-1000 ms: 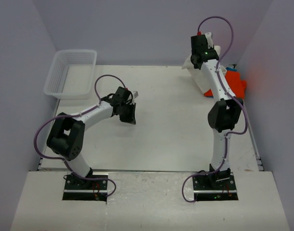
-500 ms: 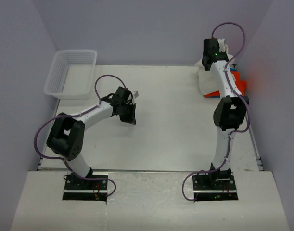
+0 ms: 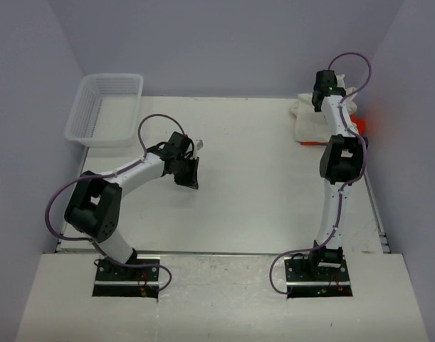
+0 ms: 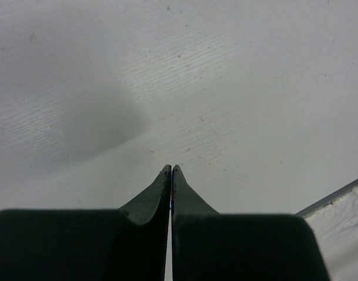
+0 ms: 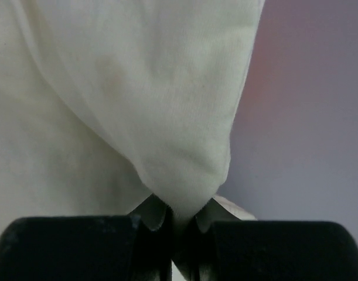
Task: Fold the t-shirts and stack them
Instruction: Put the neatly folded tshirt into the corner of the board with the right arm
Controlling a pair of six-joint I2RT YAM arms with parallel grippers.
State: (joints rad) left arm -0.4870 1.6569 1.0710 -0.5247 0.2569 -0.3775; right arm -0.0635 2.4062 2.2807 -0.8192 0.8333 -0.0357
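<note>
The cream t-shirt [image 3: 307, 121] lies bunched at the far right corner of the table, over the orange t-shirt [image 3: 359, 125], of which only an edge shows. No blue t-shirt shows. My right gripper [image 3: 329, 84] is stretched far back over that pile and is shut on a fold of the cream t-shirt [image 5: 167, 117], which fills the right wrist view between the fingertips [image 5: 152, 212]. My left gripper [image 3: 191, 172] is shut and empty, low over the bare table left of centre; in the left wrist view [image 4: 171, 171] its tips meet above the white surface.
A white plastic mesh basket [image 3: 103, 108] stands at the far left corner. The purple-grey walls close in the table at the back and on both sides. The table's right edge rail [image 3: 377, 214] runs beside the right arm.
My right arm has moved right and down, a little nearer the front, carrying the cream t-shirt with it; less orange cloth shows. My left gripper has barely shifted.
</note>
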